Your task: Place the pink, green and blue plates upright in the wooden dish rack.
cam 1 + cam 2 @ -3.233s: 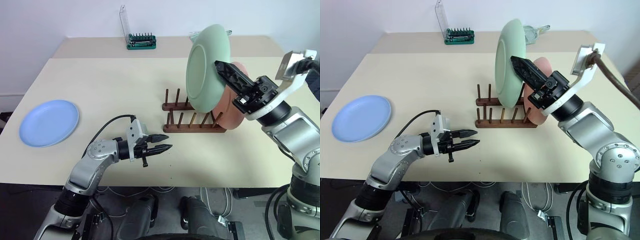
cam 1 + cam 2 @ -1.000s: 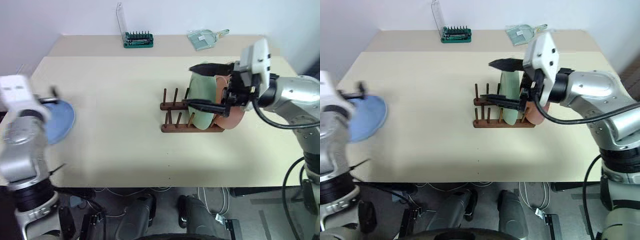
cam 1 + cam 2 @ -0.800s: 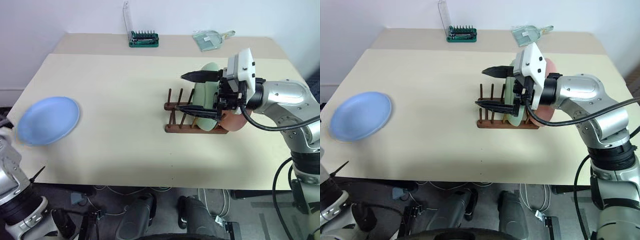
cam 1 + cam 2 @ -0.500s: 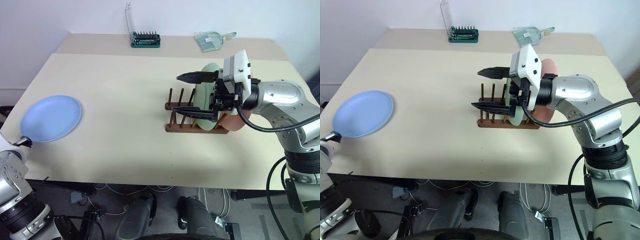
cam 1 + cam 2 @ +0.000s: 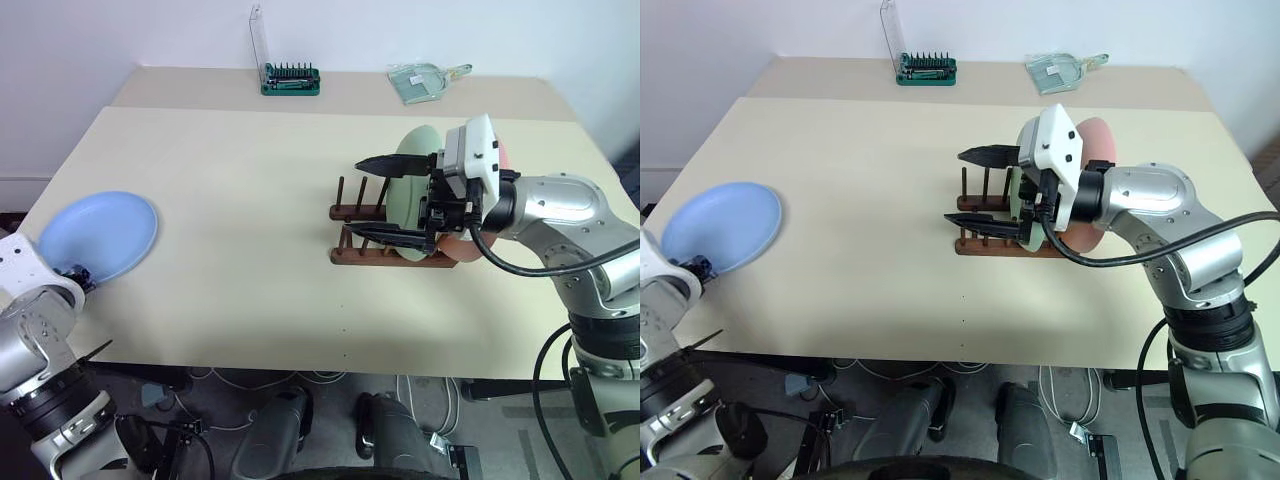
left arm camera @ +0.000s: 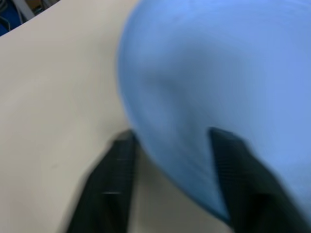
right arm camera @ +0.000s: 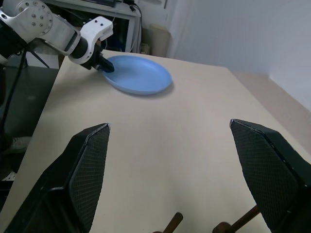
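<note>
blue plate (image 5: 96, 235) far left, near table edge | probably light, rigid, slick | left gripper (image 7: 102, 65) closing on its near rim | right gripper (image 5: 385, 199) spread wide by wooden dish rack (image 5: 385, 245)

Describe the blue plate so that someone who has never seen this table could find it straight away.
Start at the big beige table and go to its near left corner, far from the wooden dish rack. The blue plate sits there, with the left pincer at its near edge. It is the only blue plate and the only one outside the rack; the green plate and pink plate stand upright in it.
</note>
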